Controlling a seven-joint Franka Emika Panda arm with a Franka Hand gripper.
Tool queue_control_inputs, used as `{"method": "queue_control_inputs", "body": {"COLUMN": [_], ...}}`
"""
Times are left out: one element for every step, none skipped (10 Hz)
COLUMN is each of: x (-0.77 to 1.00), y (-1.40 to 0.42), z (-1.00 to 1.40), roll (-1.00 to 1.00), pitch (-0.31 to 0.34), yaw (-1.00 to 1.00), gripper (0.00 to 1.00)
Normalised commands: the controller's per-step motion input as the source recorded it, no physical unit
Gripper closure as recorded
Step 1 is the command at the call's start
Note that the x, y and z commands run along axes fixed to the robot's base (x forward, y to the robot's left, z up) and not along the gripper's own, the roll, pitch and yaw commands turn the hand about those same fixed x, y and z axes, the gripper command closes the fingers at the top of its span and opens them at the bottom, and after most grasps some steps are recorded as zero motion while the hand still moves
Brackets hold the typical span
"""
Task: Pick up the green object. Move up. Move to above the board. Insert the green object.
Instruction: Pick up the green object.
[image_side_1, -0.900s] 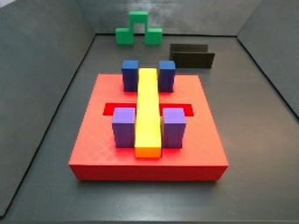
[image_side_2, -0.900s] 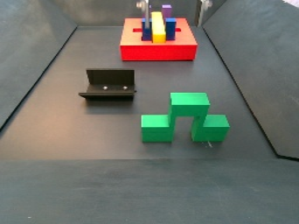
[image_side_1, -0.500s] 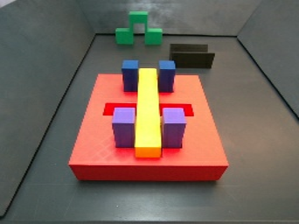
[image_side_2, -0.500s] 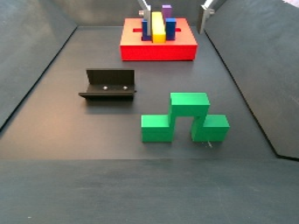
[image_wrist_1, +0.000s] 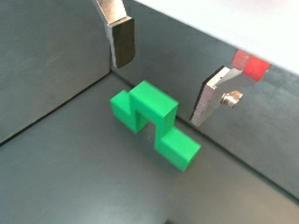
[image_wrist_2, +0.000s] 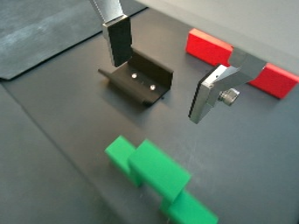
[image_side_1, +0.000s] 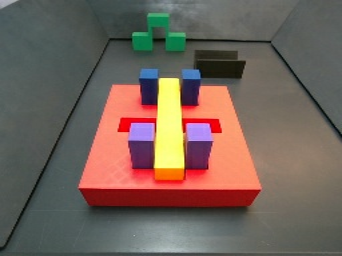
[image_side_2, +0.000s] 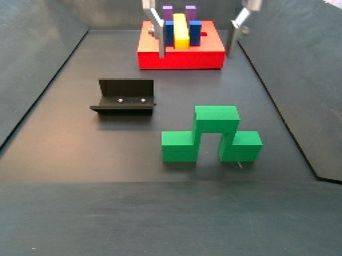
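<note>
gripper (image_wrist_1: 166, 77) with fingers spread and empty, poised above the green object (image_wrist_1: 155, 122) on the floor, near the fixture (image_wrist_2: 140, 78).

The two-finger parallel-jaw gripper (image_wrist_1: 163, 74) is held high in the air, nothing gripped, its flat silver fingers (image_wrist_1: 121, 39) spread wide apart.

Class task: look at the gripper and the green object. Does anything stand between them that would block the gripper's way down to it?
Nothing visible does. The gripper hangs open above the floor, and the green object lies free below it, touching nothing. The fixture stands off to one side, and the board is at the far end.
</note>
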Motion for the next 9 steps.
{"method": "queue_control_inputs", "body": {"x": [0.0, -0.08, -0.1, -0.08, 0.0, -0.02, -0.04, 0.0, 0.2], "y": [0.46, 0.29, 0.29, 0.25, 0.15, 0.18, 0.28, 0.35, 0.09], "z": [-0.39, -0.58, -0.67, -0.68, -0.62, -0.52, -0.05, 0.35, 0.46], "roll": [-0.07, -0.02, 0.0, 0.0, 0.0, 0.0, -0.15, -0.35, -0.35], "pitch": [0.0, 0.0, 0.0, 0.0, 0.0, 0.0, 0.0, 0.009, 0.036], "yaw": [-0.13, -0.12, -0.11, -0.1, -0.04, -0.06, -0.08, 0.0, 0.04], "gripper": [0.0, 0.0, 0.0, 0.0, 0.0, 0.0, 0.0, 0.0, 0.0]}}
